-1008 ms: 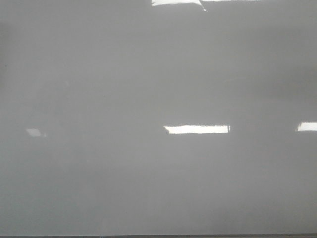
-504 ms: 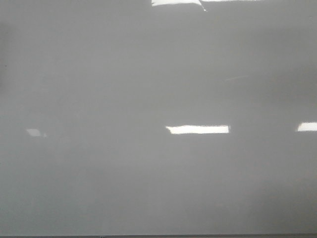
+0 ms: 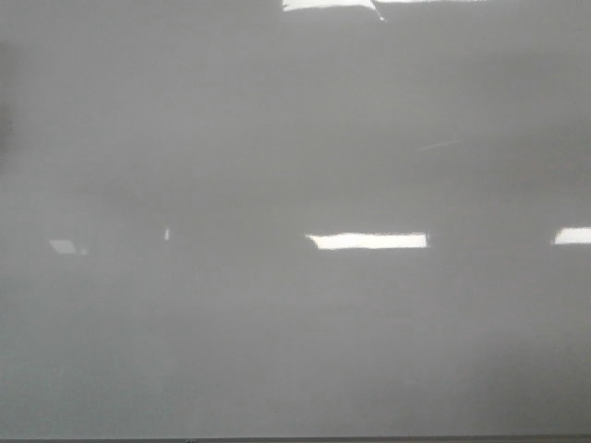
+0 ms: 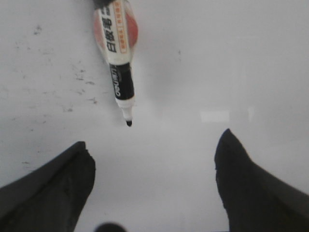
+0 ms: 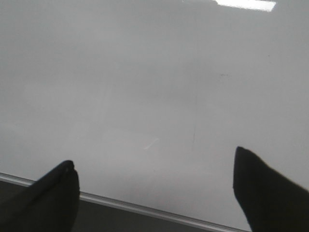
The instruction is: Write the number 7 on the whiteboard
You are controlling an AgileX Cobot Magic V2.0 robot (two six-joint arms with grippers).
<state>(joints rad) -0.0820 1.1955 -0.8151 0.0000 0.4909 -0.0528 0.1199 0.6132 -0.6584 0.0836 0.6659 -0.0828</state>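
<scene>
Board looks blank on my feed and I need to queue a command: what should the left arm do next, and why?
Probably bring the left end effector forward over the marker and close on its barrel. The fingers are spread and empty, the uncapped marker lies on the whiteboard just ahead, and no black stroke shows on the board yet.
</scene>
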